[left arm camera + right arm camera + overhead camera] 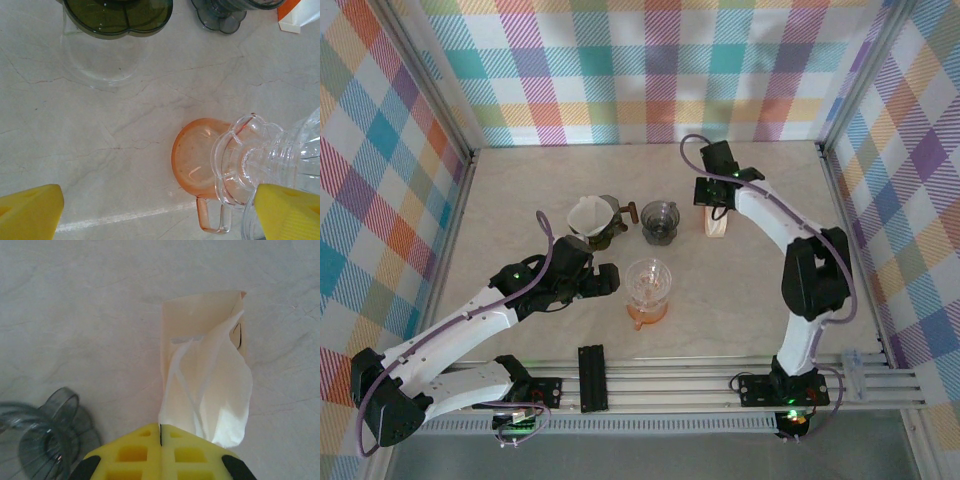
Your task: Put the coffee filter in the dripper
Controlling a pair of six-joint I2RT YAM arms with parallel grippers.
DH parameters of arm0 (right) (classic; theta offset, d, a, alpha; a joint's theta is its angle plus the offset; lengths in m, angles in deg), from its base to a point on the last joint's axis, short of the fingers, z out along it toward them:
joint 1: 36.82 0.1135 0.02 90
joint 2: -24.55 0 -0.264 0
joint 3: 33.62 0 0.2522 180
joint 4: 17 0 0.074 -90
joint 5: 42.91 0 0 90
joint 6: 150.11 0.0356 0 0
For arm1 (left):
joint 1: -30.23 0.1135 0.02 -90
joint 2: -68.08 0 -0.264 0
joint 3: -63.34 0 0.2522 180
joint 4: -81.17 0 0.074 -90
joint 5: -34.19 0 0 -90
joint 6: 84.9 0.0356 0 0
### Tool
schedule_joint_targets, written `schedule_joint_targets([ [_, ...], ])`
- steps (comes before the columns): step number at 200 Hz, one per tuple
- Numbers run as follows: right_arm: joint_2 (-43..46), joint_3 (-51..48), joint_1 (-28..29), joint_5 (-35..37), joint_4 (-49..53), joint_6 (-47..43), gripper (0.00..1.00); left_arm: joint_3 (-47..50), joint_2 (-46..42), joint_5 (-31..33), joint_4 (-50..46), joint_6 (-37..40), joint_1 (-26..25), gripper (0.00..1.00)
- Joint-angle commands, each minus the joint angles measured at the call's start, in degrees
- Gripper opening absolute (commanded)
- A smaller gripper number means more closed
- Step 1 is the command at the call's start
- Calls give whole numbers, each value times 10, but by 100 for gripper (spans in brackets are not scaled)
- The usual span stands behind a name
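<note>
Left gripper [611,280] is seen fully open, just beside the clear dripper [648,278], which is seated on an orange cup [646,316] and holds no paper. Right gripper [160,436] is clamped on a white coffee filter [215,390], partly out of its beige pouch [192,320]. Pick-up is judged under way; transfer and seating are left to be done.
</note>
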Motion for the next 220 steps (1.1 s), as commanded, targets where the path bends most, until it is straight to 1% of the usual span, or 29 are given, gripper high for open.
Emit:
schedule_joint_targets([
  [1,52,-29,10,-32,-7,-10,0,-3,-6,-1,3,-6,4,98],
  [26,106,-63,23,-40,3,-9,0,-8,-5,-7,2,-9,5,98],
  [51,196,-117,44,-53,7,-3,0,-15,-7,-9,-4,-12,4,97],
  [84,307,-161,83,-83,54,-5,0,-20,-17,-7,-13,-20,6,97],
  [97,350,-171,101,-112,71,-18,0,-21,-21,-5,-20,-22,5,97],
  [113,401,-172,114,-172,98,-30,0,-19,-26,-3,-26,-24,6,97],
  [127,426,-159,121,-224,134,-37,0,-17,-29,-1,-28,-27,5,97],
  [141,435,-135,135,-261,174,-46,0,-15,-30,0,-30,-30,5,98],
  [162,425,-94,173,-273,235,-52,0,-16,-29,1,-33,-31,6,98],
  [193,391,-64,228,-247,266,-53,0,-15,-29,3,-35,-34,5,98],
  [220,345,-44,257,-222,282,-57,0,-16,-30,-2,-36,-33,5,98],
])
